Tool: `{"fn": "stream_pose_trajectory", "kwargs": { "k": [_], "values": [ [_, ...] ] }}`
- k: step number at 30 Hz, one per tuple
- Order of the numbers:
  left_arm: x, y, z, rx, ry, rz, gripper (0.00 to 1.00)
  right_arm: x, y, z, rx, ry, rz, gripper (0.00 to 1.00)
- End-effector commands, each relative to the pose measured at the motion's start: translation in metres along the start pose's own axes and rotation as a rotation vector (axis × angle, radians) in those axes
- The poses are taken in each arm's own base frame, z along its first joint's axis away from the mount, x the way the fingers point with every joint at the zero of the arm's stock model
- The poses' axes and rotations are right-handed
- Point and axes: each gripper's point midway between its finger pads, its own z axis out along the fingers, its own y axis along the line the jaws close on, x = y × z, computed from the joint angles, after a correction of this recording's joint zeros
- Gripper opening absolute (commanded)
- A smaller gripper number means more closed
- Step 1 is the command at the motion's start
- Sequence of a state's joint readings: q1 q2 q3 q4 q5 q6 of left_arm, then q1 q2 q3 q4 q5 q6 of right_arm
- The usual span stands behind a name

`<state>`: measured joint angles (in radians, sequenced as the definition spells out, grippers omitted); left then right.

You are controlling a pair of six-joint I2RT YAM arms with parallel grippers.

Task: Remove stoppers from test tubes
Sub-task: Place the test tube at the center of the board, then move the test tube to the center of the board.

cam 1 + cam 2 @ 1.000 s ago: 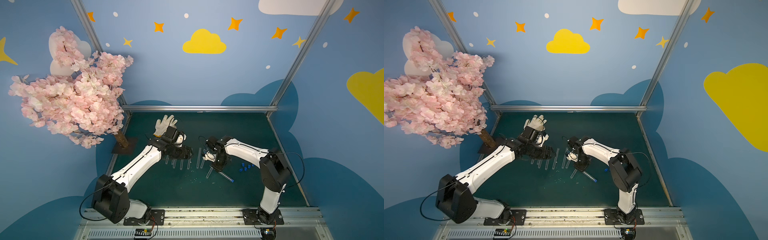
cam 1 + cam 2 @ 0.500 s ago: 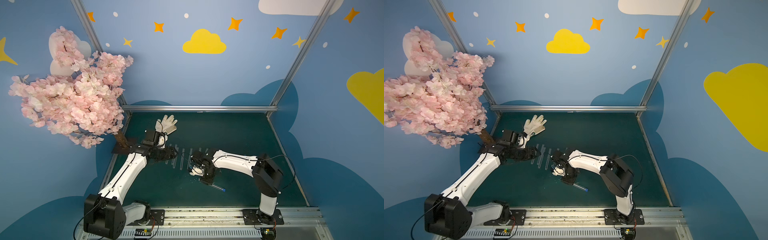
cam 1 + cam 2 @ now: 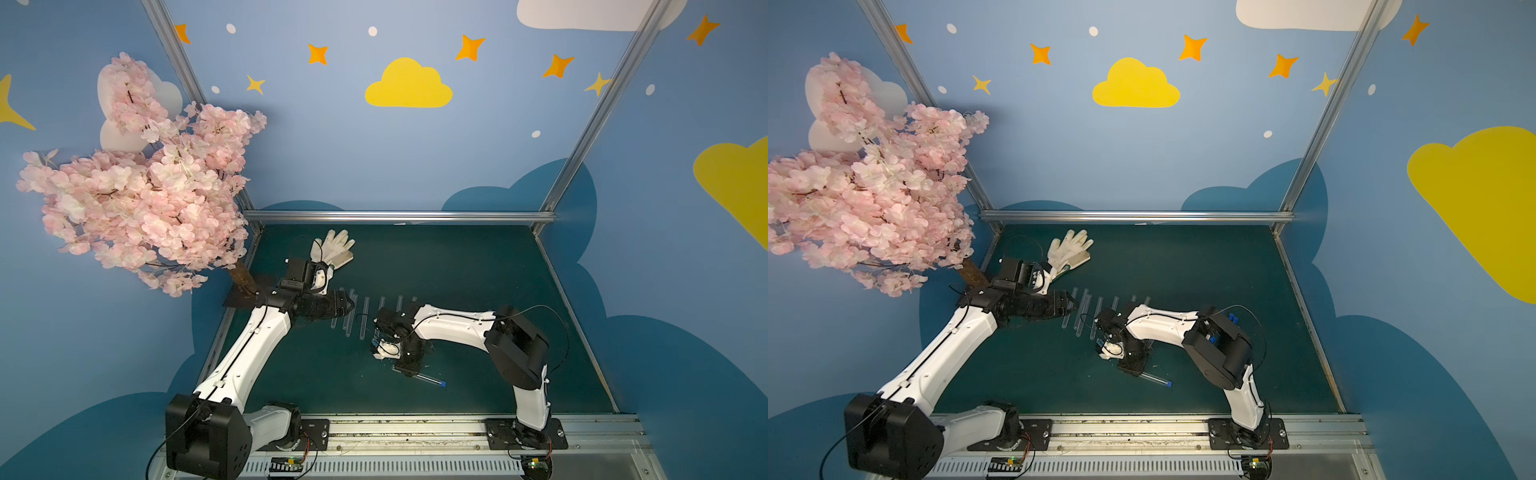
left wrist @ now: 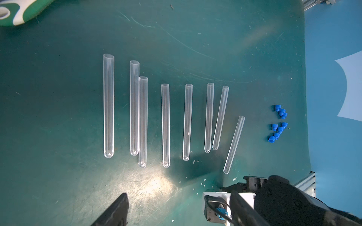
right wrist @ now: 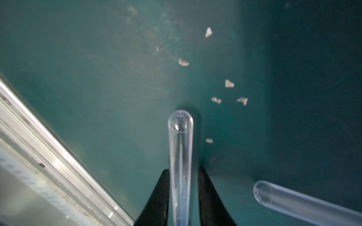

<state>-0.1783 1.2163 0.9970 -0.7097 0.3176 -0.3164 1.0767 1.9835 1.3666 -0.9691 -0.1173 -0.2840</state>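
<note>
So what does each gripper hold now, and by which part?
The left gripper is open and empty. The right gripper straddles a test tube behind its rounded end; whether it grips cannot be told.

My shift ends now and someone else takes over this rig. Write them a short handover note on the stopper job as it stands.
Left gripper: open and empty, by the row of tubes.
Right gripper: fingers on either side of the last tube; whether they grip it is unclear.
Done: eight tubes lie unplugged in a row, and eight blue stoppers lie loose in a heap beside them.
Left: the last tube's stopper is still in. Pull it out and put it with the others.
</note>
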Motion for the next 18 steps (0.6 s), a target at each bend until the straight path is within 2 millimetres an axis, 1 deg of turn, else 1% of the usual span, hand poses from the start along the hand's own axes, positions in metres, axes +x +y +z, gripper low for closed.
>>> {"fn": "stream_pose_trajectory", "kwargs": {
  "k": [1, 3, 4, 7, 10, 13, 18],
  "values": [
    [-0.007, -0.003, -0.006, 0.000, -0.013, 0.021, 0.81, 0.006, 0.005, 0.007, -0.014, 0.026, -0.015, 0.38],
    [-0.010, -0.005, -0.007, 0.004, -0.019, 0.026, 0.80, 0.008, 0.006, 0.005, -0.013, 0.019, -0.003, 0.49],
    [-0.012, -0.006, -0.008, 0.007, -0.022, 0.031, 0.81, 0.009, 0.007, 0.003, -0.014, 0.014, 0.004, 0.52],
    [-0.017, -0.009, -0.009, 0.014, -0.029, 0.045, 0.81, 0.010, 0.013, -0.011, -0.028, -0.024, 0.037, 0.54],
    [-0.023, -0.012, -0.008, 0.026, -0.028, 0.055, 0.81, 0.010, 0.019, -0.029, -0.032, -0.075, 0.085, 0.56],
    [-0.027, -0.018, -0.007, 0.055, -0.027, 0.079, 0.81, 0.015, 0.028, -0.043, -0.045, -0.111, 0.134, 0.57],
    [-0.017, -0.024, -0.004, 0.104, 0.005, 0.113, 0.82, 0.027, 0.048, -0.060, -0.125, -0.187, 0.282, 0.57]
  ]
}}
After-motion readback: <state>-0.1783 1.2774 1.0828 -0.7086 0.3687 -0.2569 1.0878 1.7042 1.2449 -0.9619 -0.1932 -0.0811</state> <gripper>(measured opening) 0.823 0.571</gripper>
